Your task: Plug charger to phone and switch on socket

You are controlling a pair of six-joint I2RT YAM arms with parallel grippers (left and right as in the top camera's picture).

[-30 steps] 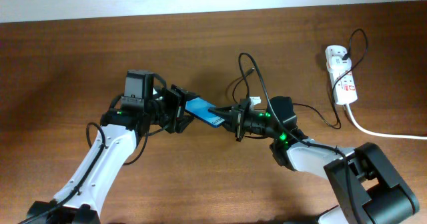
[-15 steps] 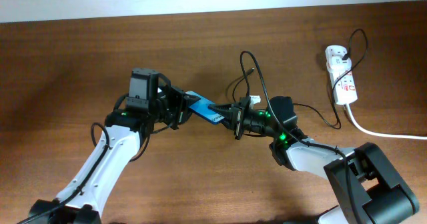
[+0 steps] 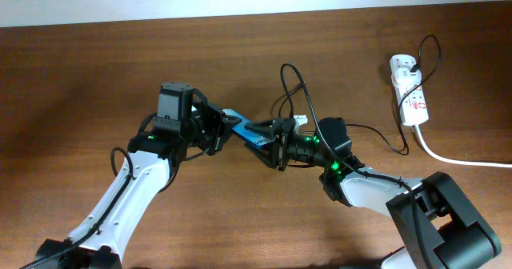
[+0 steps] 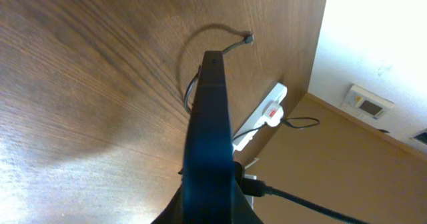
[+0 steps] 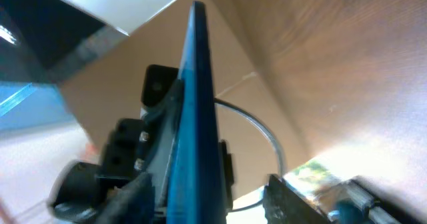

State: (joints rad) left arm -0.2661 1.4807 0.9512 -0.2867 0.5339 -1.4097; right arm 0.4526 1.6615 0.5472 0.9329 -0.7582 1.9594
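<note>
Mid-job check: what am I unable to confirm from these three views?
The phone charging port: covered by the right hand overhead; both wrist views show the phone only edge-on.
The socket switch position: too small overhead; partly behind the phone in the left wrist view.
The charger plug at the socket: too small overhead.

My left arm (image 3: 120,193) and right arm (image 3: 372,190) have smooth white shells joined by black joints. A boxy black camera housing (image 3: 174,102) tops my left wrist. Thin black cables (image 3: 112,161) loop alongside. Green lights (image 3: 332,166) glow near my right wrist. My left gripper (image 3: 218,130) and right gripper (image 3: 270,141) are black.
</note>
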